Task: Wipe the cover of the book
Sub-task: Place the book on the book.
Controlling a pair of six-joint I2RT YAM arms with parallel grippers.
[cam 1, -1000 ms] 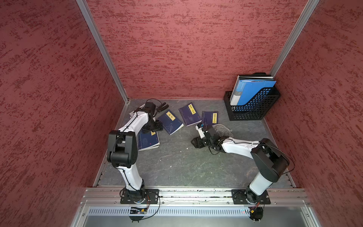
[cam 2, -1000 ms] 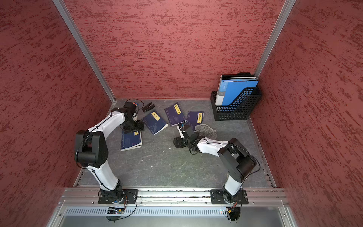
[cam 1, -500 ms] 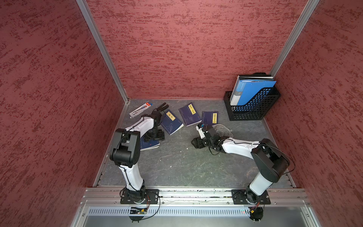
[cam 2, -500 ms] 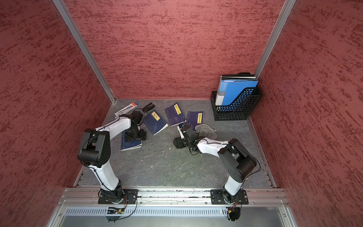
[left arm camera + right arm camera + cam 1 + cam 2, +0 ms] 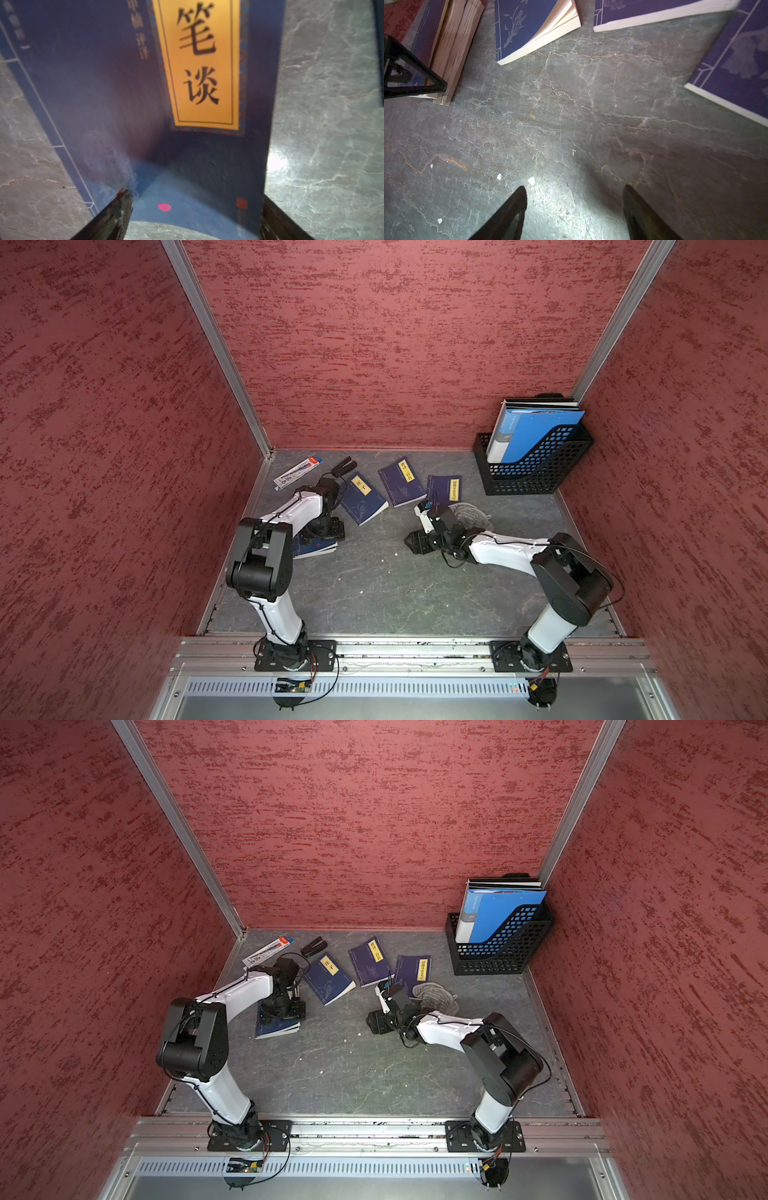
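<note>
Left gripper [image 5: 196, 197] has jaws spread and empty, low over the book [image 5: 124, 83], which lies flat at the table's left side right beneath it, long axis running away from the fingers. Right gripper [image 5: 574, 188] is spread, empty, over bare table [image 5: 571, 124]. Grey cloth [image 5: 469, 512] sits just behind the right wrist, so right arm is likely nearer to fetch it. Further back: other blue books [image 5: 401, 483], stapler [image 5: 343, 466], pen pack [image 5: 297, 472], file rack [image 5: 536, 472]; nothing blocks the book
</note>
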